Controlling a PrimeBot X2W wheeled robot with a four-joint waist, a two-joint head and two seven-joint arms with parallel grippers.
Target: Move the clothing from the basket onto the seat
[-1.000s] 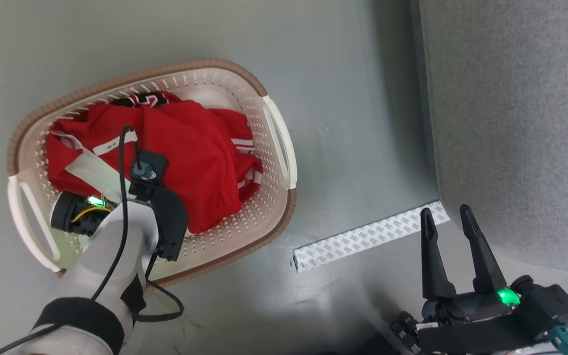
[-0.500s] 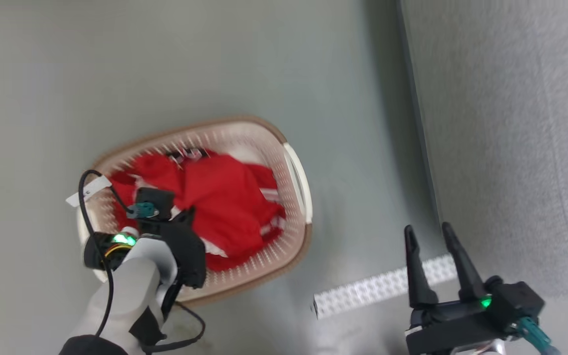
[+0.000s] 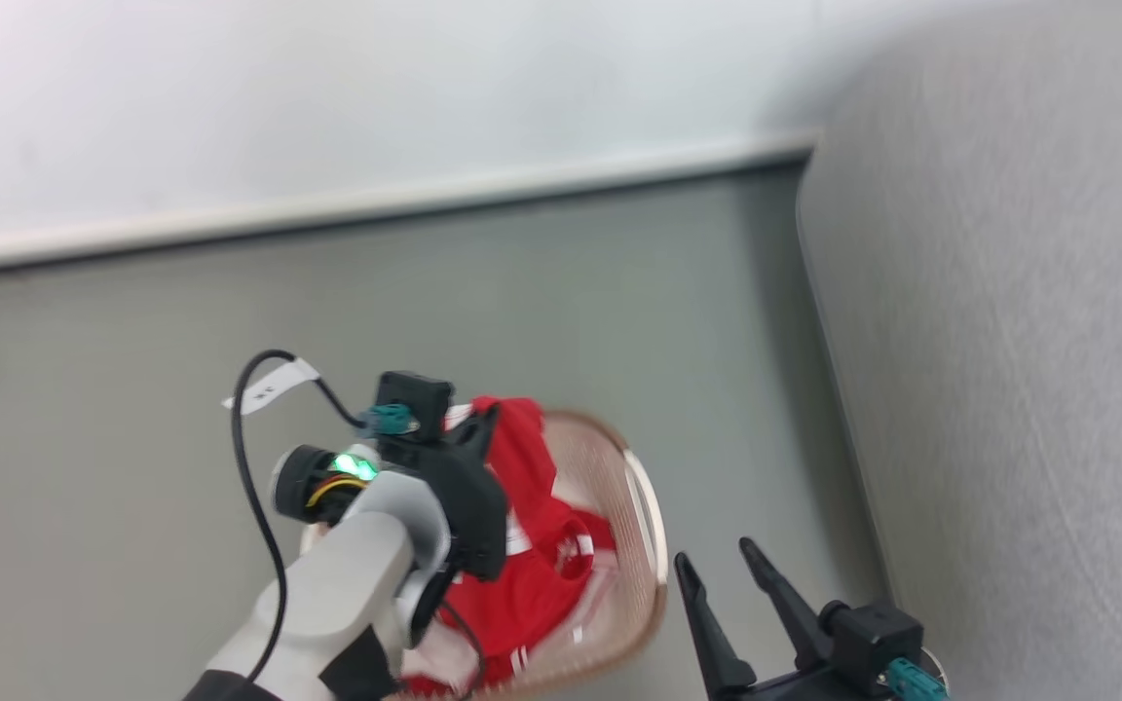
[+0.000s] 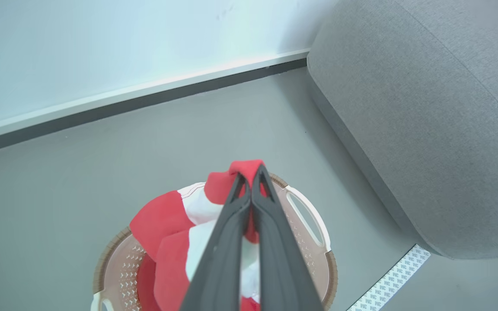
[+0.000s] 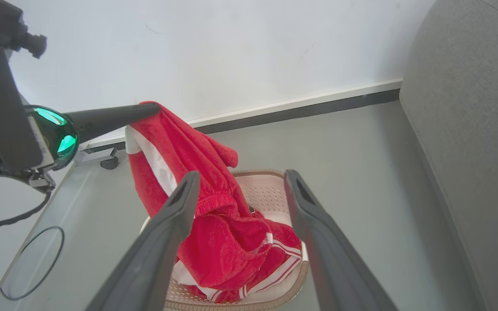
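My left gripper [image 4: 249, 173] is shut on a fold of the red clothing [image 4: 162, 220] and holds it up above the basket [image 4: 330, 268]. In the right wrist view the garment [image 5: 214, 242] hangs from the left gripper [image 5: 156, 108] down into the cream basket [image 5: 231, 304], white stripes showing. The head view is blurred: the left gripper [image 3: 491, 417] sits over the clothing [image 3: 532, 574] and the basket [image 3: 654, 516]. My right gripper [image 3: 714, 555] stands open beside the basket, nothing between its fingers [image 5: 180, 203]. The grey seat [image 3: 1009, 389] rises on the right [image 4: 426, 108].
A white wall with a baseboard [image 4: 145, 93] runs behind the grey floor. A strip of patterned tape [image 4: 391, 276] lies on the floor by the seat's corner. A black cable [image 3: 249, 467] loops off my left wrist. A small caster [image 5: 102, 159] stands near the wall.
My left gripper has risen out of the basket with a red garment pinched in it. The head camera has tilted up, bringing the wall into view. The right gripper stays open.
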